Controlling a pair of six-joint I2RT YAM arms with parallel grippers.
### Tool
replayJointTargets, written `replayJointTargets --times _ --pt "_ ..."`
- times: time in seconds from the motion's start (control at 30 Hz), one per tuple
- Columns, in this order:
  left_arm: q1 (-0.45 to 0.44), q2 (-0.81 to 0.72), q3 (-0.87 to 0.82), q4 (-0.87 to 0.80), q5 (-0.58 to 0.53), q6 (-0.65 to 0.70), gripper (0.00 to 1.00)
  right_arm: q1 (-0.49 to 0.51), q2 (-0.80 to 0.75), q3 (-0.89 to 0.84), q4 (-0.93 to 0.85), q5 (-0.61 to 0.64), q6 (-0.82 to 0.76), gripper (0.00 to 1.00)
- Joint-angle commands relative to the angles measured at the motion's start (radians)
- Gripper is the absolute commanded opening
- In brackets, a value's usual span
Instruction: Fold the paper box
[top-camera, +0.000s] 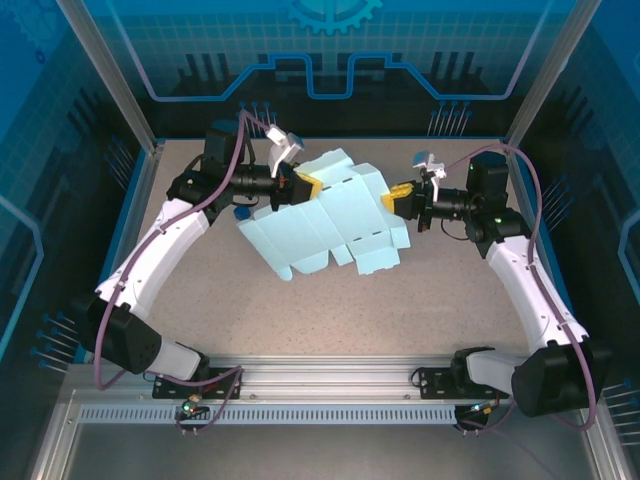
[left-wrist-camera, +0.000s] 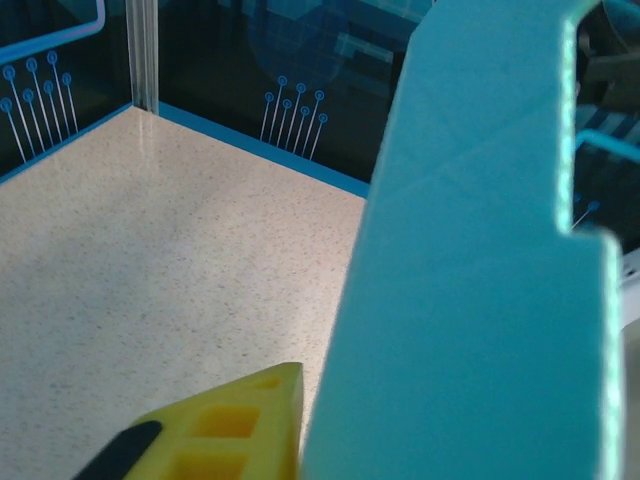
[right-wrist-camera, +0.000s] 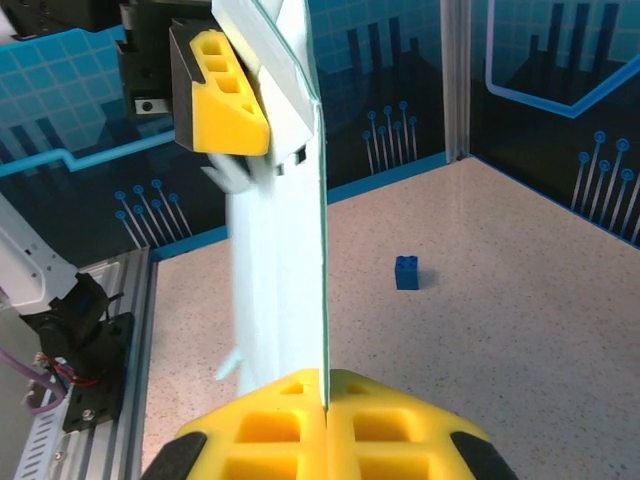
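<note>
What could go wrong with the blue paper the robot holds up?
The paper box is raised between the grippers. If the right gripper, pinching a thin edge, pulls away from the left gripper, the card might tear or slip out. It could crease in the wrong place.

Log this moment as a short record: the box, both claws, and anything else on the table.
box: pale blue creased sheet with flaps, held up between the claws, not yet a closed box
left claw: closing on the box's left side
right claw: shut on the box's right side, card edge-on between its fingers
block: small, dark blue, loose on the table, apart from the box
</note>
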Motion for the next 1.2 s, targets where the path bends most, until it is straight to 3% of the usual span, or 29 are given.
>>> replayJointTargets --times 0.0,0.2,0.43,0.53,0.97,1.1,1.17 --pt "0.003 -0.006 -0.015 0.053 0.039 -0.099 0.11 0.015 -0.008 0.034 -0.01 0.088 0.007 0.0" --pt "0.0 -0.02 -0.045 0.127 -0.049 -0.351 0.0 0.137 -0.053 0.018 -0.028 0.417 -0.081 0.0" --pt "-0.002 -0.019 -0.148 0.236 -0.135 -0.621 0.0 0.317 -0.057 -0.029 0.006 0.817 -0.182 0.0" --pt "-0.01 -0.012 -0.181 0.277 -0.126 -0.662 0.0 0.381 -0.041 -0.045 0.019 0.948 -0.215 0.0" --pt "-0.021 0.022 -0.268 0.327 -0.204 -0.74 0.0 0.481 0.003 -0.091 0.052 1.143 -0.282 0.0" --pt "-0.021 0.022 -0.288 0.33 -0.223 -0.734 0.0 0.476 0.001 -0.086 0.024 1.138 -0.287 0.0" --pt "-0.021 0.023 -0.3 0.333 -0.23 -0.726 0.0 0.449 0.001 -0.061 -0.031 1.063 -0.266 0.0"
